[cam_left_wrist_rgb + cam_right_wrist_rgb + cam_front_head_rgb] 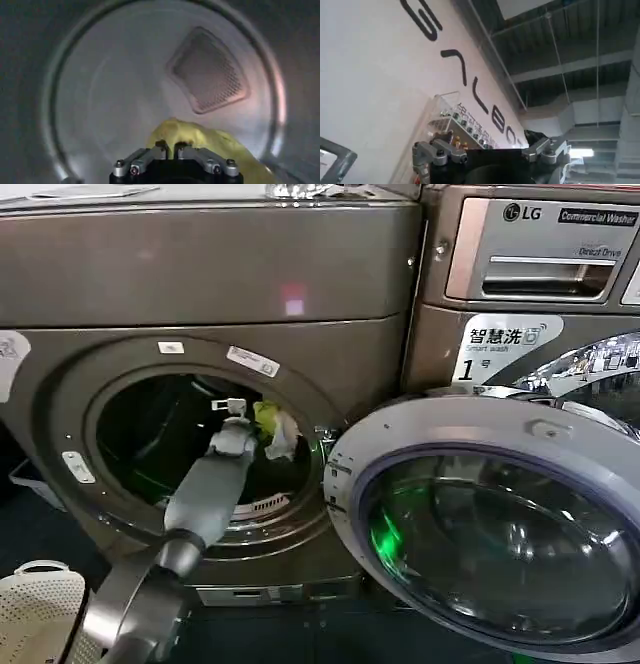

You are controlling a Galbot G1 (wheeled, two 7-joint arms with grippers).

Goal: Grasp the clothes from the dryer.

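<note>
At the far left of the head view, near 8 o'clock, we see a white perforated basket [35, 609] on the floor. Just right of it our left arm rises from 7 o'clock and reaches into the round porthole of the dryer [200, 274], the bronze-brown machine that takes up the left half of the view. The left gripper [242, 416] sits inside the drum mouth, about the middle of the opening. The clothes [272, 427], a lime-green piece with a white piece beside it, hang at the gripper's 3 o'clock side, touching its tip. In the left wrist view the fingers [161, 150] are drawn nearly together, with only a thin gap, and the lime-green fabric [205, 142] bulges directly past their tips against the drum's back wall; it appears pinched between them. Further right in the head view, the silver-rimmed glass door [495, 524] stands swung open at 4 o'clock, and the LG-marked machine [530, 264] stands at 2 o'clock. In the right wrist view our right gripper [490, 152] points up at a wall and ceiling, its fingers spread wide and holding nothing.
</note>
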